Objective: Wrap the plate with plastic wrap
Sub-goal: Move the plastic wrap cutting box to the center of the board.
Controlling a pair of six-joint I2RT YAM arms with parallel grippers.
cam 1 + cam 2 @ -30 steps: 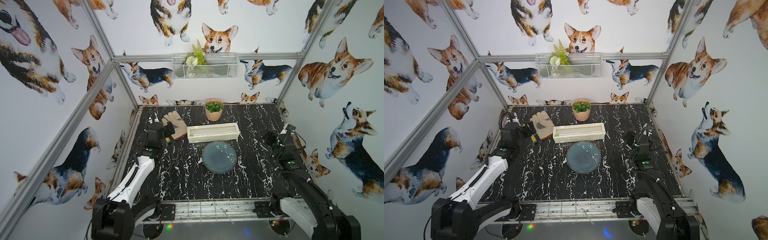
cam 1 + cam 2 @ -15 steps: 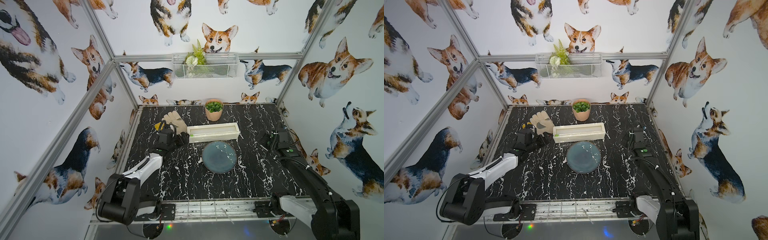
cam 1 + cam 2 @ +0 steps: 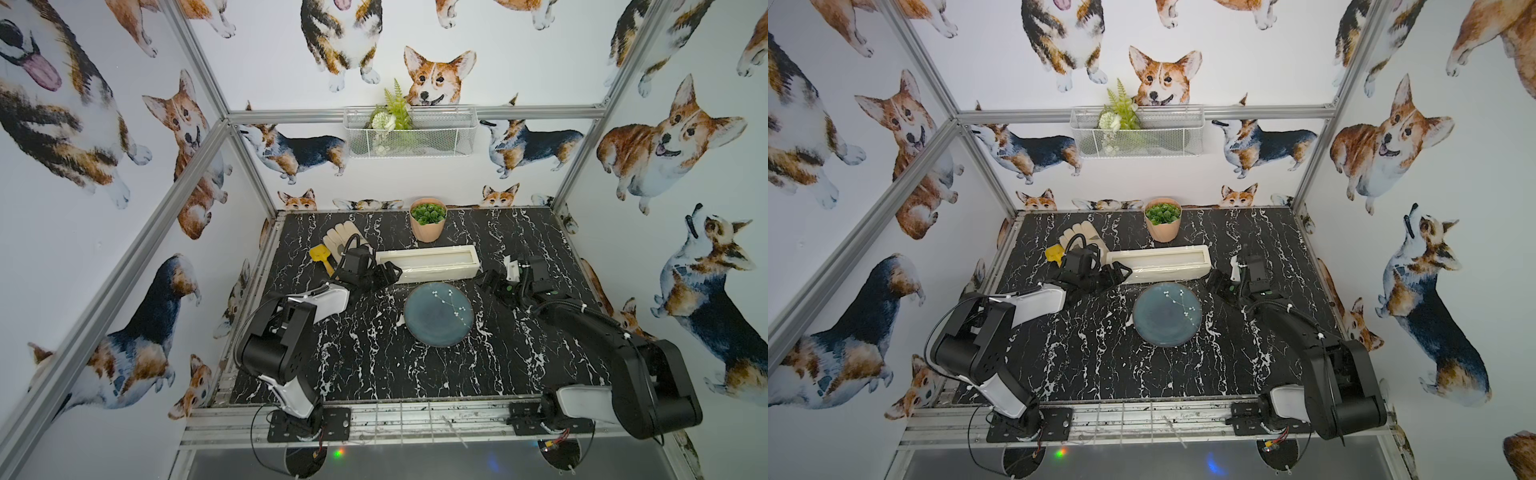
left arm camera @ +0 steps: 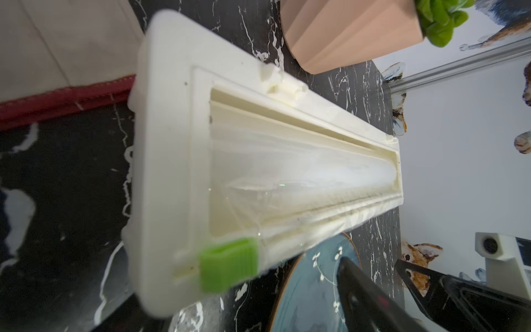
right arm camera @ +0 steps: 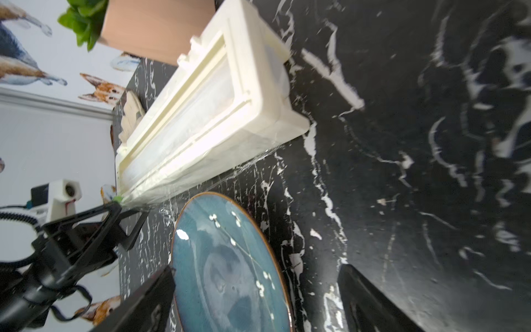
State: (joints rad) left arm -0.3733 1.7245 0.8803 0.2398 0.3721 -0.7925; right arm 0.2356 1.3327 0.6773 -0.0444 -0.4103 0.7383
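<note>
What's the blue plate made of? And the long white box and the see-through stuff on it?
The plate looks like glazed ceramic: glossy blue-grey with bright glints and a brownish rim. The long box seems matte cream plastic, with moulded ridges. The plastic wrap is probably thin clear film: it crinkles and shines.
</note>
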